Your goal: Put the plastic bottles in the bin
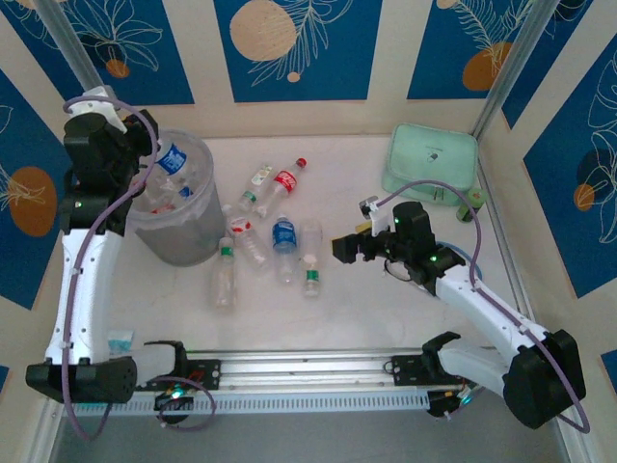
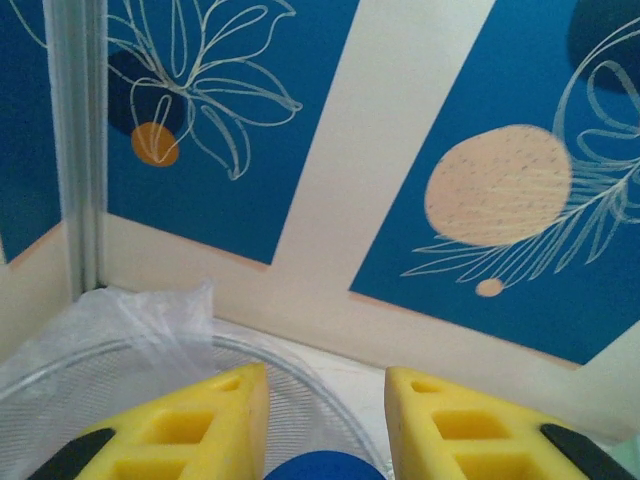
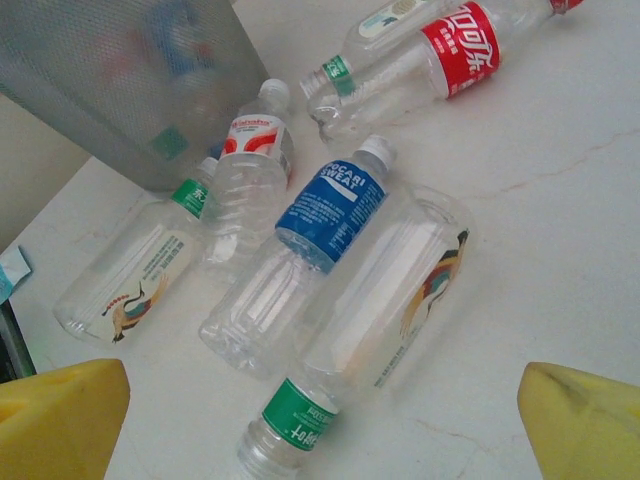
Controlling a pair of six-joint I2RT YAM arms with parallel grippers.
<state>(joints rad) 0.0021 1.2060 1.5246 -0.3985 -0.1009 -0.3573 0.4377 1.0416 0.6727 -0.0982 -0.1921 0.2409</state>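
1. Left gripper point(image 2: 325, 430) pinches a blue-labelled bottle point(image 1: 172, 158) above the bin point(image 1: 198, 241); several lie inside.
2. Right gripper point(image 1: 349, 249) gapes wide over six bottles point(image 1: 283, 236) waiting on the table point(image 1: 386, 299).

White arm links point(image 1: 77, 280), black joints point(image 1: 540, 376), lilac cables point(image 1: 424, 183), yellow foam tool fingers point(image 2: 200, 430).
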